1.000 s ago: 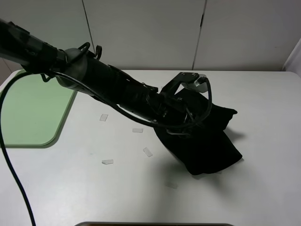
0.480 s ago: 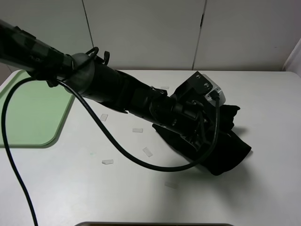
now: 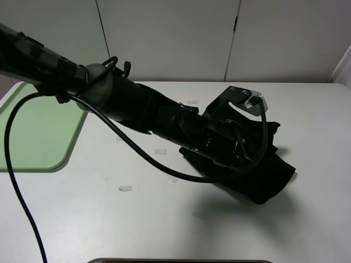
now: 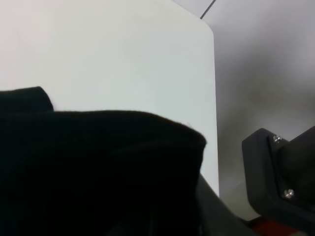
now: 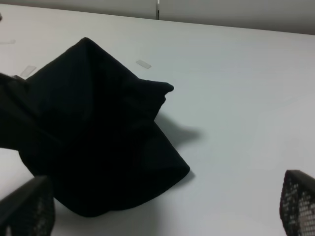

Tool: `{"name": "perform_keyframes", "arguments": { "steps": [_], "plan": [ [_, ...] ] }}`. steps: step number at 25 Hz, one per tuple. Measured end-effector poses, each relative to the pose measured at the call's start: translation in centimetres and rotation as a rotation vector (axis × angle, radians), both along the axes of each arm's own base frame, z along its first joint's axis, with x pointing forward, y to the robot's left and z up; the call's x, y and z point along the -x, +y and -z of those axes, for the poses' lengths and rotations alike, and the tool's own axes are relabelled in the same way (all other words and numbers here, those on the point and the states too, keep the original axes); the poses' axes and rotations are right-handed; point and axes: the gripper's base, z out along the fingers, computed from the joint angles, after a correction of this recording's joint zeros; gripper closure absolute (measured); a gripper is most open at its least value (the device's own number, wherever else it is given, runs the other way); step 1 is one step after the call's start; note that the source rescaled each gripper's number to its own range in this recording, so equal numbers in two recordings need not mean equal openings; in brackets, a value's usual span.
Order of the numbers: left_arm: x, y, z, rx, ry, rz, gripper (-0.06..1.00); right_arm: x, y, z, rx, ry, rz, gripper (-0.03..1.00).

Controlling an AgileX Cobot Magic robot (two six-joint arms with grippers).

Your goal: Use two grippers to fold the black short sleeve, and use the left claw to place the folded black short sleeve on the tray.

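Note:
The black short sleeve (image 3: pixel 267 176) lies bunched right of the table's middle; it also shows in the right wrist view (image 5: pixel 98 132) and fills the lower left wrist view (image 4: pixel 98 167). My left claw (image 3: pixel 240 156) reaches across from the upper left, its tip buried in the cloth and shut on a fold of it. One dark finger (image 4: pixel 283 179) shows beside the cloth. My right gripper (image 5: pixel 161 204) hovers near the shirt, open wide, with nothing between its fingers; it does not show in the exterior view. The pale green tray (image 3: pixel 38 131) sits at the far left.
Small clear strips lie scattered on the white table (image 3: pixel 98 219), among them one (image 3: pixel 125 188) in front of the arm and one (image 3: pixel 160 152) under it. The left arm's black cable (image 3: pixel 22 203) loops down over the table's left part. A white panelled wall stands behind.
The left arm has reached further right and its wrist has turned. The shirt's free end has gone with it toward the right, reaching no lower on the table.

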Motion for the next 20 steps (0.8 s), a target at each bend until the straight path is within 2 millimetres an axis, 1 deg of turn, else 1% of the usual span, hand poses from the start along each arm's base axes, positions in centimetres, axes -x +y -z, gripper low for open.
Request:
{"name": "perform_keyframes", "arguments": {
  "steps": [6, 9, 12, 13, 20],
  "plan": [
    [-1.0, 1.0, 0.1, -0.044, 0.062, -0.036, 0.85, 0.0, 0.0, 0.0, 0.000, 0.000, 0.000, -0.03],
    [-2.0, 2.3, 0.5, -0.099, 0.061, -0.048, 0.85, 0.0, 0.0, 0.0, 0.000, 0.000, 0.000, -0.03],
    [-3.4, 3.7, 0.9, -0.141, 0.036, -0.062, 0.85, 0.0, 0.0, 0.0, 0.000, 0.000, 0.000, -0.03],
    [-4.4, 4.8, 1.1, -0.164, 0.015, -0.086, 0.85, 0.0, 0.0, 0.0, 0.000, 0.000, 0.000, -0.03],
    [-8.3, 8.5, 1.5, -0.213, -0.061, -0.226, 0.85, 0.0, 0.0, 0.0, 0.000, 0.000, 0.000, -0.03]
  ]
}}
